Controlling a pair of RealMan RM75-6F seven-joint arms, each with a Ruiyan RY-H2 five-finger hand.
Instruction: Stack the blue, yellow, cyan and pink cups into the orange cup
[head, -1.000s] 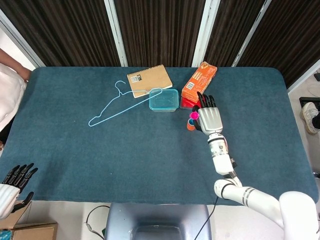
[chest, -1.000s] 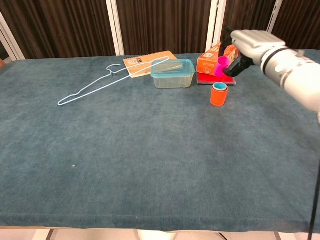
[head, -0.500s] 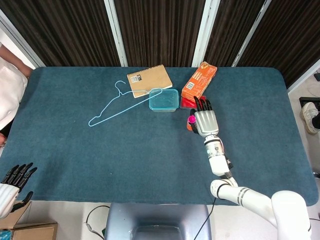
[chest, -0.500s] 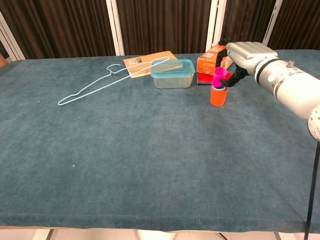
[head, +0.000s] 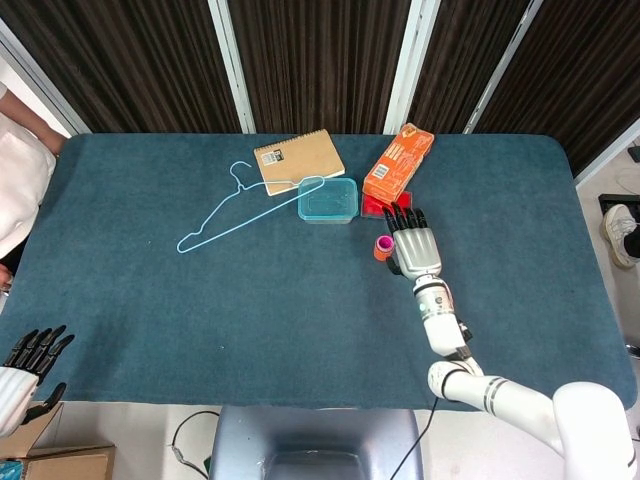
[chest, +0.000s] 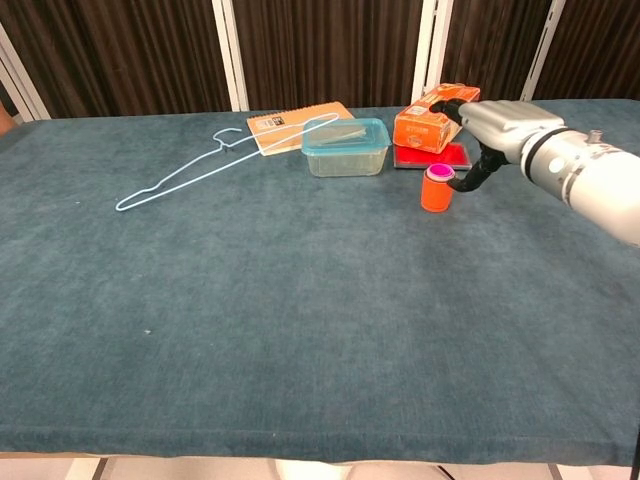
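Observation:
The orange cup (chest: 436, 194) stands on the teal table right of centre, with the pink cup (chest: 438, 172) nested in it so only the pink rim (head: 384, 244) shows above the orange cup (head: 381, 254). Other cups inside are hidden. My right hand (chest: 497, 127) hovers just right of the stack, fingers stretched out toward the back and the thumb pointing down beside the rim, holding nothing. From above, the right hand (head: 417, 248) lies next to the stack. My left hand (head: 27, 364) hangs off the table's near left corner, fingers spread and empty.
Behind the stack lie an orange box (chest: 432, 119) on a red flat pad (chest: 432, 155) and a clear teal food container (chest: 346, 146). A spiral notebook (head: 298, 160) and a light blue wire hanger (head: 240, 205) sit at the back left.
The pink cup went from my right hand above the stack down into the orange cup. The hand let go and drew slightly right.

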